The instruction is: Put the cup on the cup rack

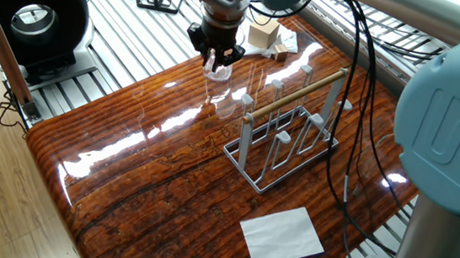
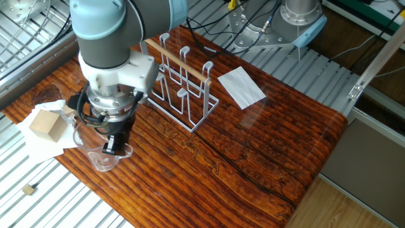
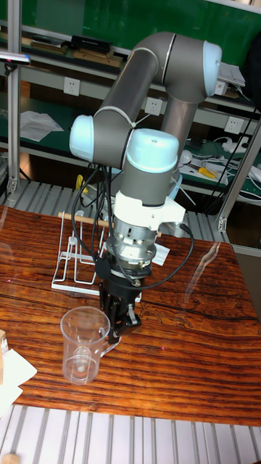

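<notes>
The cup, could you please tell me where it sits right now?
In the tall fixed view the cup stands upright near the table's front edge, lower left, its handle at the hand, with the cup rack behind it.
</notes>
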You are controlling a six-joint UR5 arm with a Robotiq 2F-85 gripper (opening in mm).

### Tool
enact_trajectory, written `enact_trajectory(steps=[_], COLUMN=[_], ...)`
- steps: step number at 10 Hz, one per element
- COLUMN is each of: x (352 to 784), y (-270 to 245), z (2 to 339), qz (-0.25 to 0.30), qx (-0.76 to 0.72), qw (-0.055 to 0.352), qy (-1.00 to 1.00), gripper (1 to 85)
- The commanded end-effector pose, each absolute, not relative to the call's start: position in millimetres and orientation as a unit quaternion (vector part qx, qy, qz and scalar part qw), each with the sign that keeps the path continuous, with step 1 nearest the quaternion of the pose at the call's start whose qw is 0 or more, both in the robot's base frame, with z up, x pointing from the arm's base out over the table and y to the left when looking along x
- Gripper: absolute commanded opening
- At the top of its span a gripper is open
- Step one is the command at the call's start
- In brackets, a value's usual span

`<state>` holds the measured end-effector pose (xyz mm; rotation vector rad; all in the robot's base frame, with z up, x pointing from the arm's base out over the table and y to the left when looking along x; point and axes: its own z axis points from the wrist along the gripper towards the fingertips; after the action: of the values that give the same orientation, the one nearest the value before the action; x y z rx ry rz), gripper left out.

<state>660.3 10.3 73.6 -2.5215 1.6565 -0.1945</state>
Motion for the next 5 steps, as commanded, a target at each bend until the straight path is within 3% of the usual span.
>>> enact_trajectory(steps=[1, 5], x=[660, 663], y=[21, 27], z=[82, 100], qz=[-0.048, -0.051], qx=[-0.801, -0.747], qw=[0.082, 0.096], qy=[0.591, 0.656], gripper=[1.0, 1.0])
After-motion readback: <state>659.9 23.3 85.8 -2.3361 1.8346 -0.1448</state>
